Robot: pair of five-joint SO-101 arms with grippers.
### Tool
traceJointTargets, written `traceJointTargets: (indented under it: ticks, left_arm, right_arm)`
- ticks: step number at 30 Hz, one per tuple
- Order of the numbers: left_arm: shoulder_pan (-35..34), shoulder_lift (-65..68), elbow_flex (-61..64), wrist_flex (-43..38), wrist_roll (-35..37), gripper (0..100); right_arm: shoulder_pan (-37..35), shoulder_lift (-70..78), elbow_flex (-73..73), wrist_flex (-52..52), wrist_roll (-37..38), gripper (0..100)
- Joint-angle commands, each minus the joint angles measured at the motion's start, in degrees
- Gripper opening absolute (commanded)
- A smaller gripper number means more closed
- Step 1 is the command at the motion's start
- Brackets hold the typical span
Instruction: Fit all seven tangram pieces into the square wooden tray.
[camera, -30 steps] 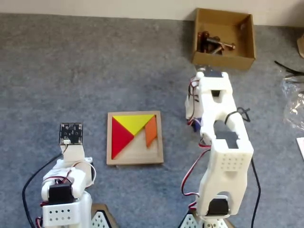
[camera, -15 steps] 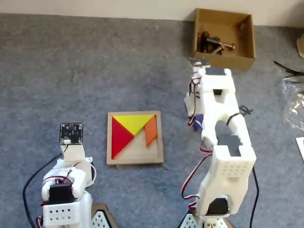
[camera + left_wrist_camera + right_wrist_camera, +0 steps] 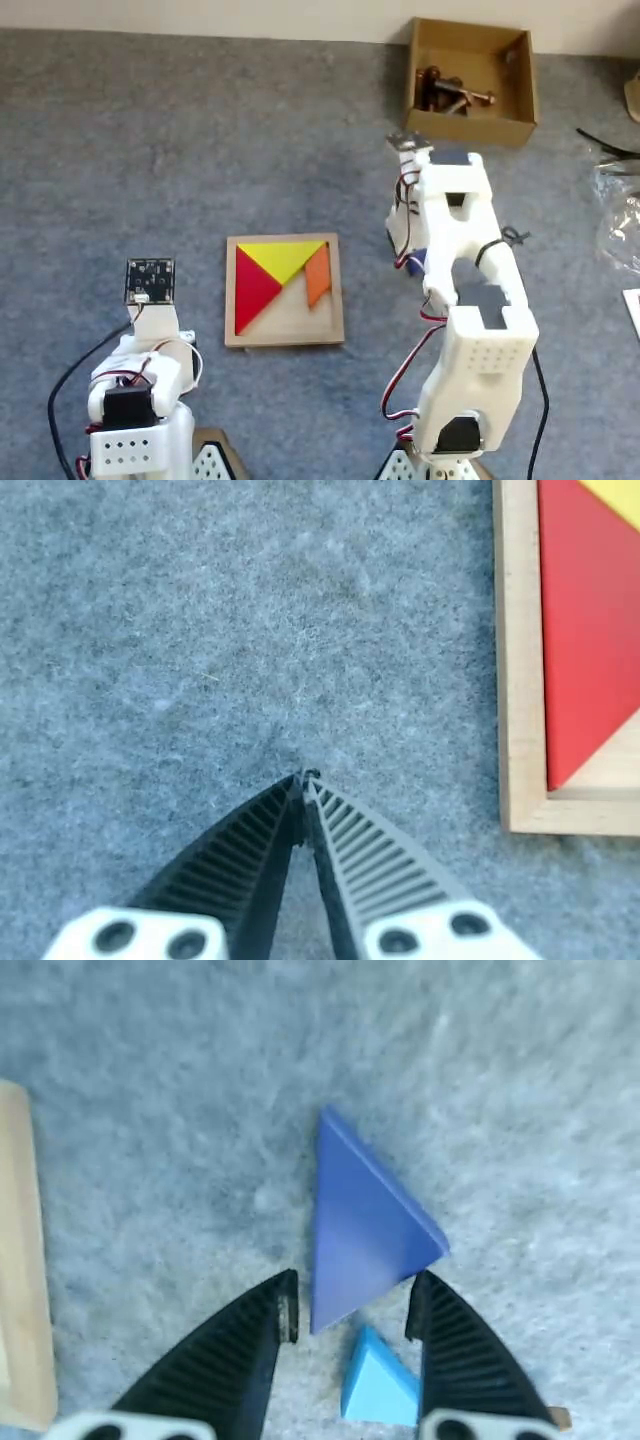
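The square wooden tray (image 3: 284, 340) lies on grey carpet and holds a red triangle (image 3: 252, 288), a yellow triangle (image 3: 283, 258) and an orange parallelogram (image 3: 318, 275). My right arm (image 3: 455, 215) stretches out to the tray's right, and a blue piece (image 3: 415, 258) peeks from under it. My right gripper (image 3: 352, 1305) is open, its fingers on either side of the near corner of a dark blue triangle (image 3: 365, 1225). A small light-blue triangle (image 3: 380, 1380) lies just nearer than that corner. My left gripper (image 3: 303, 778) is shut and empty over carpet beside the tray rim (image 3: 515, 680).
A cardboard box (image 3: 470, 120) with brown wooden items stands at the far right. A plastic bag (image 3: 620, 225) and black cables lie at the right edge. The tray's edge (image 3: 20, 1260) shows in the right wrist view. Grey carpet spreads to the left and far side of the tray.
The right arm's wrist has swung slightly left and farther away, toward the box. The left arm and the tray pieces have not moved.
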Motion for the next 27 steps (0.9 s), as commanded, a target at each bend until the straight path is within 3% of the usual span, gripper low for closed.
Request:
traceJointTargets:
  ticks: [1,7,27]
  left_arm:
    - [-0.5,0.4,1.2,0.4,0.1,0]
    - [-0.5,0.4,1.2,0.4,0.1,0]
    - [-0.5,0.4,1.2,0.4,0.1,0]
  right_arm:
    - [-0.7,-4.5,-0.4,-0.9,0.7,21.5]
    - [-0.7,-4.5,-0.4,-0.5,1.3,24.2]
    - [-0.7,-4.2,-0.7,-1.0,14.9,24.5]
